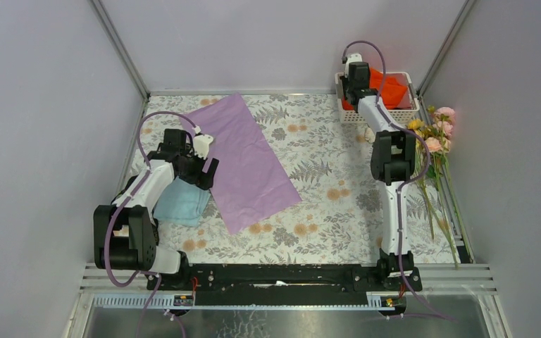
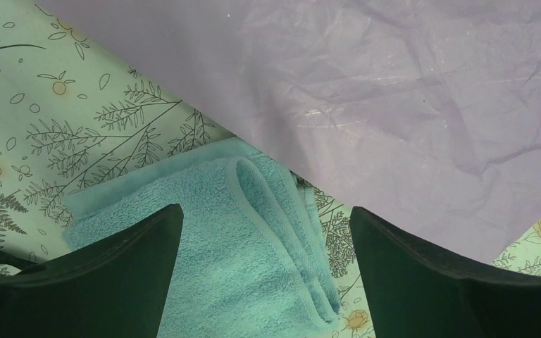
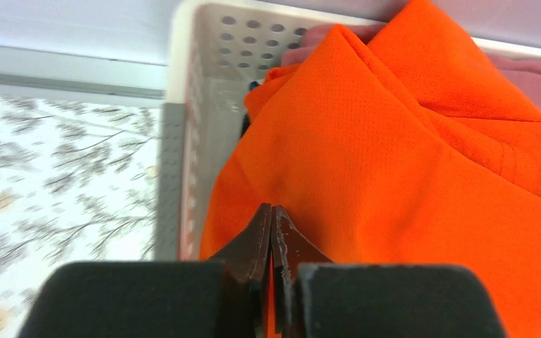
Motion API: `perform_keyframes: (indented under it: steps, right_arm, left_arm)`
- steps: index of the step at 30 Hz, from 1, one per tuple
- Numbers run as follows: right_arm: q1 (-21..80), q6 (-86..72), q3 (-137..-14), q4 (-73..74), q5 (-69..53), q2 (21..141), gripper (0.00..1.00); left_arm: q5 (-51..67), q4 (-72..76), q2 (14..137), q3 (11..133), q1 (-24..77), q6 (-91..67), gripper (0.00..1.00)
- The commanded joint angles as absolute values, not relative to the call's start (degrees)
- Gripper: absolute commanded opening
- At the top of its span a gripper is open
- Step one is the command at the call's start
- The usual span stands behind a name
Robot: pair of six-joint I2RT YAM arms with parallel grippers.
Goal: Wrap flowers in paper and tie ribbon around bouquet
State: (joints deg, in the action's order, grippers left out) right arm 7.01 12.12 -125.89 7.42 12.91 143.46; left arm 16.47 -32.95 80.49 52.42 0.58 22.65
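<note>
The paper [image 1: 243,158] lies flat on the left half of the table, lilac face up, and fills the top of the left wrist view [image 2: 394,98]. My left gripper [image 1: 208,169] hangs open at its left edge, over a folded towel, nothing between its fingers [image 2: 266,211]. The flowers [image 1: 433,137] lie along the table's right edge, pink and yellow heads toward the back. At the back right, my right gripper [image 1: 356,84] is shut, tips together [image 3: 272,209], just above an orange cloth. The ribbon is out of view.
A light blue folded towel [image 1: 183,203] [image 2: 253,239] lies beside the paper's near left edge. A white perforated basket [image 1: 408,113] [image 3: 204,84] at the back right holds the orange cloth [image 1: 391,91] [image 3: 394,162] and a dull pink cloth [image 3: 535,74]. Grey walls enclose the table.
</note>
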Motion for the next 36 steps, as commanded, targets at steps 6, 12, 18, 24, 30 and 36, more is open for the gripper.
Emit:
perform_keyframes:
  steps: [6,12,18,24,30,36]
  right_arm:
    - [17.8,5.3,-109.2,7.1,-12.7,118.3,0.41]
    - [26.9,-2.5,-104.5,9.4,-22.8,121.4,0.99]
    - [29.2,-9.9,-113.5,14.0,-25.7,134.1,0.98]
    - [29.3,-10.5,-119.1,15.3,-21.3,141.5,0.93]
    - [29.3,-12.9,-125.1,15.4,-24.6,149.2,0.84]
    - [29.3,-17.5,-129.5,13.0,-28.5,153.7,0.72]
  left_arm:
    - [13.6,-32.4,79.4,55.2,0.1,22.5,0.95]
    - [11.6,-31.4,82.2,57.2,-1.7,19.4,0.95]
    - [10.2,-28.4,84.8,57.5,-3.1,16.3,0.95]
    - [10.7,-26.7,85.5,56.5,-4.8,15.4,0.93]
    - [12.4,-24.0,86.4,56.6,-6.9,13.6,0.92]
    - [13.9,-22.0,91.8,59.7,-9.4,9.6,0.88]
